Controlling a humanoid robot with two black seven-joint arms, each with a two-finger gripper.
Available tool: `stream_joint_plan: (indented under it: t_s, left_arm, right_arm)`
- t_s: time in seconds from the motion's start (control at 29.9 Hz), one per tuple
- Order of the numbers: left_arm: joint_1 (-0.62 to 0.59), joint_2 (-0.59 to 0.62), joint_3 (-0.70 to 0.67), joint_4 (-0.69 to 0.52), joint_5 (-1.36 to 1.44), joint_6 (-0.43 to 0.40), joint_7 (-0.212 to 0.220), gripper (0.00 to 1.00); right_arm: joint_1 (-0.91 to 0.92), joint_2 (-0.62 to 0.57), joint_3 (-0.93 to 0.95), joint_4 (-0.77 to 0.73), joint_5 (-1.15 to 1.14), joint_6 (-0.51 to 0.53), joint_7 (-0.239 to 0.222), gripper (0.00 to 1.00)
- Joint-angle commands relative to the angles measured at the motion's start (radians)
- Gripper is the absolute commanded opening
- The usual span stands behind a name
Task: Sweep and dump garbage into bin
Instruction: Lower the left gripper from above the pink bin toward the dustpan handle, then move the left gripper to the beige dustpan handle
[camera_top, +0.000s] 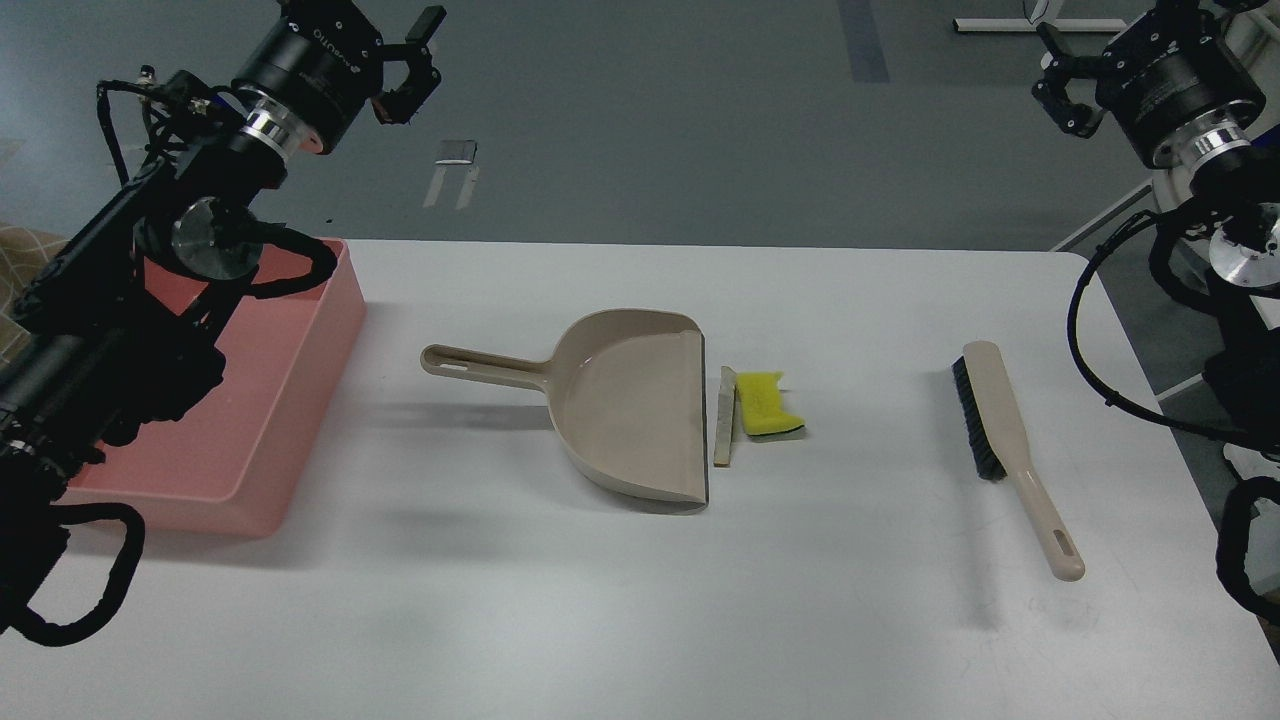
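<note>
The yellow sponge (765, 403) with a dark backing lies on the white table just right of the dustpan's mouth. The pale bread-like slice (724, 415) lies on edge between the sponge and the beige dustpan (630, 400). The pink bin (255, 420) stands at the table's left, partly hidden by my left arm. My left gripper (414, 60) is open and empty, high above the table's far left edge. My right gripper (1062, 75) is open and empty, high at the far right, well away from the garbage.
A beige hand brush (1005, 440) with dark bristles lies on the table's right side, handle toward the front. The dustpan's handle (480, 365) points left toward the bin. The table's right edge runs close to my right arm.
</note>
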Motion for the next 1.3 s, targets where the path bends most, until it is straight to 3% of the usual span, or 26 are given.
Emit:
stream_joint_plan:
  t_s: [0.0,0.23,0.3,0.53,0.67,0.94,1.1,1.27]
  left_arm:
    - [0.105,0.104,-0.003,-0.141,0.0,0.019,0.0,0.98]
    - [0.362,0.206,-0.14,-0.414,0.0,0.019,0.0,0.98]
    - [0.509,0.217,-0.208,-0.521,0.001,0.022,0.0,0.98]
    - [0.776,0.217,-0.316,-0.685,0.016,0.013,-0.003,0.98]
    - [0.953,0.207,-0.338,-0.786,0.096,0.005,-0.033,0.98]
    - [1.012,0.139,-0.341,-0.78,0.481,0.016,-0.115,0.86]
    - [0.97,0.115,-0.321,-0.706,0.592,0.016,-0.097,0.86]
    - [0.802,0.08,-0.197,-0.543,0.595,0.046,-0.026,0.86]
  right_arm:
    - [-0.005,-0.012,0.001,0.0,0.0,0.001,0.0,1.0]
    - [-0.007,-0.012,0.008,0.01,0.0,-0.001,0.0,1.0]
    - [-0.007,-0.012,0.008,0.019,0.0,-0.004,0.0,1.0]
    - [-0.012,-0.025,0.009,0.019,0.0,-0.004,0.0,1.0]
    - [-0.03,-0.023,0.009,0.023,0.0,-0.004,0.0,1.0]
    - [-0.059,-0.015,0.011,0.045,0.0,-0.004,0.01,1.0]
    - [-0.068,-0.015,0.012,0.048,0.0,-0.004,0.01,1.0]
    - [-0.074,-0.018,0.012,0.048,0.0,-0.004,0.01,1.0]
